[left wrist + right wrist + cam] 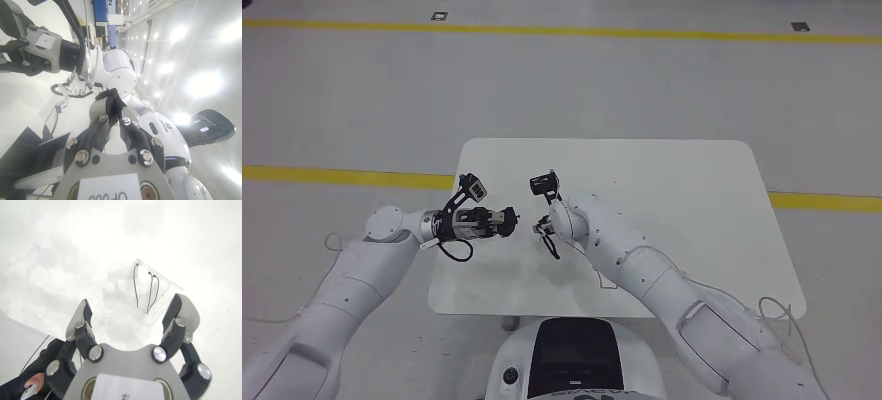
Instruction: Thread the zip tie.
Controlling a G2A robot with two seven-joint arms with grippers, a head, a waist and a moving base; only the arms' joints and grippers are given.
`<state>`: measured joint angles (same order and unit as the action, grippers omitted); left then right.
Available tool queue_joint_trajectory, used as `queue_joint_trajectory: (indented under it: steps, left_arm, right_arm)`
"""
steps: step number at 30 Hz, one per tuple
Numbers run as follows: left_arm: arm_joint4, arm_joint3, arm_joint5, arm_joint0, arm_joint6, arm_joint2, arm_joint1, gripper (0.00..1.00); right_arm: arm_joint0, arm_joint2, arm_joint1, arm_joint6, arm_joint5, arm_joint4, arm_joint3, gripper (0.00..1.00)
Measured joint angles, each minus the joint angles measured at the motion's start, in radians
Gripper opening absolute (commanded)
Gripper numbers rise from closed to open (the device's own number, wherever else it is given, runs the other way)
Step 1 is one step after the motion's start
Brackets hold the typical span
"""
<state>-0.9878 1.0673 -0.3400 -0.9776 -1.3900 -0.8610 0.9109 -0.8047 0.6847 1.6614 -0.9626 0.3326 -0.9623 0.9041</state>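
The nearer right hand (131,299), spread and empty, hangs above three zip ties (150,291) lying lengthwise ahead in their tray (143,285); the left hand (114,104) pinches a dark bit (113,93).

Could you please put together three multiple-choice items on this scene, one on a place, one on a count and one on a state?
1. Where do the loose zip ties lie?
A. in a clear tray on the white table
B. on the floor
C. in a black bowl

2. How many zip ties lie in the tray?
A. one
B. three
C. six

3. How does the right gripper stand?
A. shut on a zip tie
B. shut on the tray's rim
C. open, holding nothing

Answers:
1 A: the right wrist view shows them inside the tray's see-through walls, on the table.
2 B: three black strands, each with a small head, lie side by side.
3 C: its fingers are spread wide, with nothing gripped between them.
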Motion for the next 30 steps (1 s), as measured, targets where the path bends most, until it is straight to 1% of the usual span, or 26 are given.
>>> queue_joint_trajectory:
  steps: [2, 7, 9, 11, 12, 14, 15, 19, 21, 23, 28, 29, 30]
  left_arm:
    - [0.0, 0.0, 0.0, 0.0, 0.0, 0.0, 0.0, 0.0]
    - [0.0, 0.0, 0.0, 0.0, 0.0, 0.0, 0.0, 0.0]
    - [0.0, 0.0, 0.0, 0.0, 0.0, 0.0, 0.0, 0.0]
    - [0.0, 0.0, 0.0, 0.0, 0.0, 0.0, 0.0, 0.0]
    - [0.0, 0.0, 0.0, 0.0, 0.0, 0.0, 0.0, 0.0]
    - [0.0, 0.0, 0.0, 0.0, 0.0, 0.0, 0.0, 0.0]
    - [0.0, 0.0, 0.0, 0.0, 0.0, 0.0, 0.0, 0.0]
    - [0.0, 0.0, 0.0, 0.0, 0.0, 0.0, 0.0, 0.0]
    - [0.0, 0.0, 0.0, 0.0, 0.0, 0.0, 0.0, 0.0]
    - [0.0, 0.0, 0.0, 0.0, 0.0, 0.0, 0.0, 0.0]
    - [0.0, 0.0, 0.0, 0.0, 0.0, 0.0, 0.0, 0.0]
    - [0.0, 0.0, 0.0, 0.0, 0.0, 0.0, 0.0, 0.0]
    - [0.0, 0.0, 0.0, 0.0, 0.0, 0.0, 0.0, 0.0]
  right_arm:
    - [-0.01, 0.003, -0.002, 0.012, -0.01, -0.01, 0.005, 1.0]
    - [-0.018, -0.002, -0.006, -0.015, -0.018, -0.053, 0.03, 1.0]
    - [-0.026, -0.001, -0.009, -0.015, -0.022, -0.07, 0.049, 0.84]
    - [-0.038, 0.005, -0.013, -0.011, -0.038, -0.079, 0.072, 0.58]
    - [-0.042, 0.009, -0.015, -0.011, -0.044, -0.082, 0.08, 0.48]
    - [-0.052, 0.017, -0.02, -0.014, -0.048, -0.095, 0.096, 0.43]
    - [-0.056, 0.02, -0.021, -0.016, -0.049, -0.099, 0.102, 0.38]
    - [-0.065, 0.033, -0.025, -0.023, -0.048, -0.111, 0.113, 0.31]
    - [-0.068, 0.041, -0.026, -0.021, -0.049, -0.111, 0.112, 0.3]
    - [-0.069, 0.046, -0.026, -0.02, -0.052, -0.114, 0.11, 0.27]
    - [-0.068, 0.051, -0.024, -0.017, -0.055, -0.123, 0.096, 0.15]
    - [-0.066, 0.05, -0.022, -0.017, -0.052, -0.126, 0.089, 0.11]
    - [-0.064, 0.048, -0.02, -0.018, -0.049, -0.128, 0.082, 0.11]
